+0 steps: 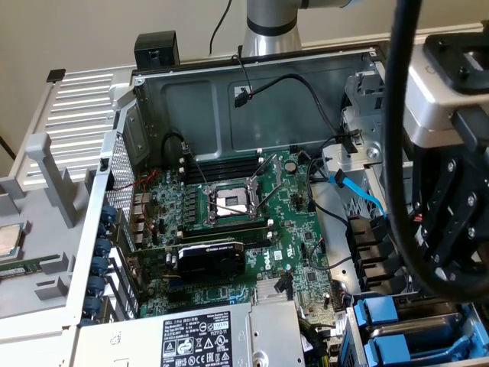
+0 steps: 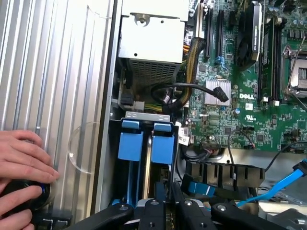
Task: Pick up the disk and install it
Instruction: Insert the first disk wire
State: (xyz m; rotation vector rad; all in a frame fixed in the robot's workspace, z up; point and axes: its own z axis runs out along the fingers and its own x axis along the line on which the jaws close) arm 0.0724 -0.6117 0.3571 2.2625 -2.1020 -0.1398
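We see the arm's wrist hanging over the drive bay (image 2: pixel 146 116), with the tool (image 2: pixel 169 197) aimed down into it. We cannot tell how wide it stands or whether it holds anything. The disk (image 2: pixel 163 143) stands in the bay, just beside a second blue carrier (image 2: pixel 131 143), and the bay's walls sit close on both. Black cables (image 2: pixel 187 86) and a blue cable (image 2: pixel 283 184) crowd near the bay. A person's hand (image 2: pixel 21 172) rests on the ribbed panel (image 2: pixel 57 72) beside it.

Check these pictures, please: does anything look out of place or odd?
A person's hand rests on a black round object on the ridged panel beside the drive bay. The processor socket stands open and empty; a silver chip lies outside the case.
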